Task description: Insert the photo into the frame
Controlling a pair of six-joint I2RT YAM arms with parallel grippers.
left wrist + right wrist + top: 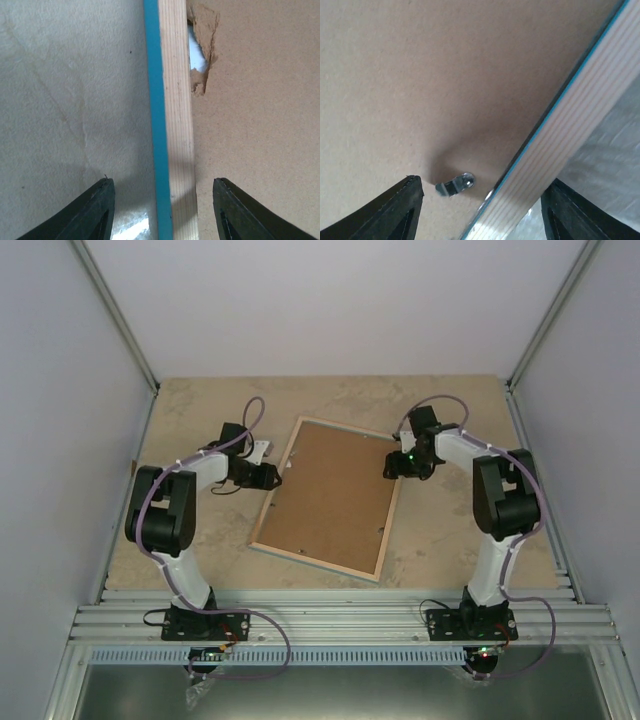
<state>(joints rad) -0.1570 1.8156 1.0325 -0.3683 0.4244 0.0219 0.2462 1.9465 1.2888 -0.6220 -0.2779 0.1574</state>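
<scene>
The frame (313, 563) lies face down in the middle of the table, light wood back up, with the brown backing board (330, 495) filling it. The photo is hidden. My left gripper (278, 480) is at the frame's left rail. In the left wrist view it (162, 182) stands open astride the wood rail (175, 100) with its blue edge (156, 100), touching neither. My right gripper (392, 466) is at the right rail near the far corner. In the right wrist view it (484, 180) is open over the rail (580, 115) and a small metal clip (455, 184).
The backing board (260, 125) has a torn notch (202, 80) at its edge beside the left rail, with something white (196, 52) showing under it. Grey walls close in the beige table (190, 410) on three sides. An aluminium rail (340, 620) carries both arm bases.
</scene>
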